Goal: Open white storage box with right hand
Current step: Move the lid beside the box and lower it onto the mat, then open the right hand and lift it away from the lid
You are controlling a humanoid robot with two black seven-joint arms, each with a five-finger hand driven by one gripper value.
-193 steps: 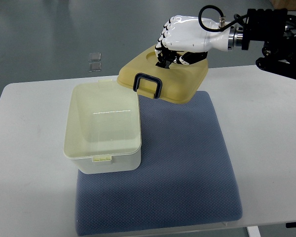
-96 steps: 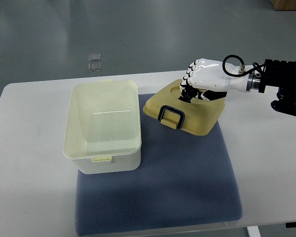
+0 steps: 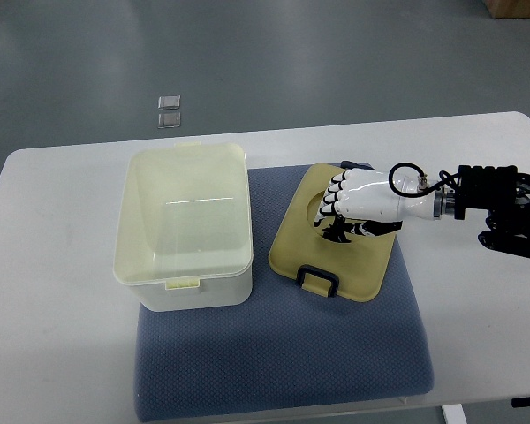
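Blue mat (image 3: 336,353) covers the white table (image 3: 53,353). On the mat, the white storage box (image 3: 187,231) stands open at left. Just beside it, the yellowish lid (image 3: 322,256) lies flat, dark handle nearest. The right hand (image 3: 358,205), forearm level from the right edge, rests knuckles-up, fingers curled gripping the lid.

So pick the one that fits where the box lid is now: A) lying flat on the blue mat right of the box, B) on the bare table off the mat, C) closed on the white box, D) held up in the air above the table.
A: the lid lies flat on the blue mat beside the open white box, under the right hand.
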